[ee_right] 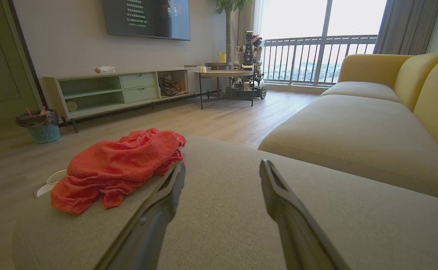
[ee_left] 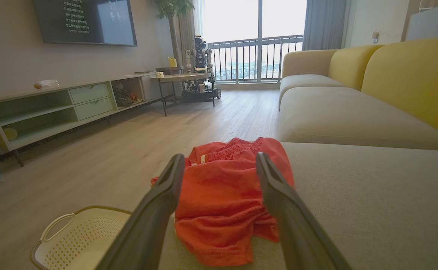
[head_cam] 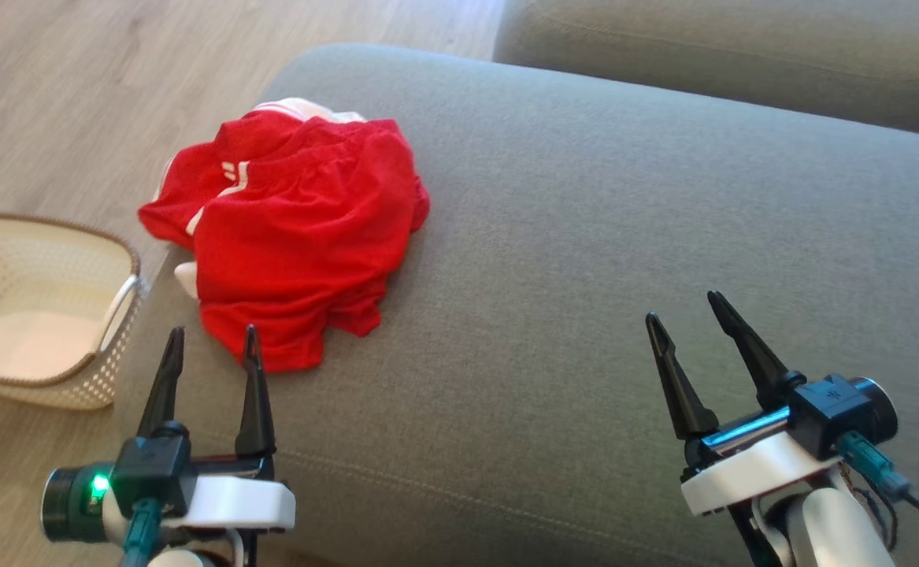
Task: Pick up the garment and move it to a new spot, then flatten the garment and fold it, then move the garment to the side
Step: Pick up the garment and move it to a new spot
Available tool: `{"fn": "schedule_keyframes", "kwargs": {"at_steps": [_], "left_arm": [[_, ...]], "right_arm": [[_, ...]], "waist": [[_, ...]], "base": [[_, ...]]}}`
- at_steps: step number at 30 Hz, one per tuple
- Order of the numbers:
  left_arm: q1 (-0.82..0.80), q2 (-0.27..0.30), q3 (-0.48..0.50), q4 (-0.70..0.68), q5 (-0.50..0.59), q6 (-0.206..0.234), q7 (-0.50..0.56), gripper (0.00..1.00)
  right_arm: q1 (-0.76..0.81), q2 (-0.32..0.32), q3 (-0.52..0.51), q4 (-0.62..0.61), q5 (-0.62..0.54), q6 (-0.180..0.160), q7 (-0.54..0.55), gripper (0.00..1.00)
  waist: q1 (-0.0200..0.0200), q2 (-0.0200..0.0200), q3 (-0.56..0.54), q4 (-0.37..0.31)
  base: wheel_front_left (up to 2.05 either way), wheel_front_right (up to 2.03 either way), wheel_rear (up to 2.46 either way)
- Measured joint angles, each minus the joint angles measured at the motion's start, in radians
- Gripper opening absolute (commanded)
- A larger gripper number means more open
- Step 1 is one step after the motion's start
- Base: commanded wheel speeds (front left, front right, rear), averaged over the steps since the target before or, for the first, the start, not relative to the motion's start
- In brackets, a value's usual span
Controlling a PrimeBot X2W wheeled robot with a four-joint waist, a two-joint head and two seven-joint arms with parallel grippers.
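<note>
Red shorts point(head_cam: 294, 236) lie crumpled on the sofa point(head_cam: 585, 236) at ten o'clock; the basket point(head_cam: 34, 260) at nine o'clock seems bare inside. Left gripper point(head_cam: 213, 331), right gripper point(head_cam: 683, 307): jaws apart.

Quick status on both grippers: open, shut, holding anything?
Left gripper: open, holding nothing, pointing at the red garment.
Right gripper: open, holding nothing, above the bare sofa cushion.
</note>
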Motion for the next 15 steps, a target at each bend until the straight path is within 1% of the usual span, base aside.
{"fn": "schedule_keyframes", "kwargs": {"at_steps": [5,7,9,15], "left_arm": [[-0.012,-0.003,0.003,-0.005,0.0,-0.005,0.0,1.0],[-0.037,-0.002,0.004,-0.008,0.011,-0.018,0.0,1.0],[-0.079,0.001,0.01,-0.014,0.013,-0.022,0.0,1.0],[-0.285,0.041,0.059,0.002,-0.001,-0.091,-0.008,1.0]], "right_arm": [[-0.002,0.0,0.0,0.0,-0.007,0.0,0.0,1.0],[-0.004,0.0,0.001,0.0,-0.015,0.0,0.0,1.0],[-0.005,0.0,0.001,0.0,-0.024,0.0,0.0,1.0],[-0.042,0.0,-0.001,-0.002,-0.055,0.0,0.0,1.0]], "waist": [[0.0,0.0,0.022,0.011],[0.0,0.0,0.036,0.013],[0.0,0.0,0.051,0.013],[0.0,0.0,0.113,0.005]], "base": [[0.0,0.0,0.0],[0.0,0.0,0.0],[0.0,0.0,0.0],[0.0,0.0,0.0]]}}
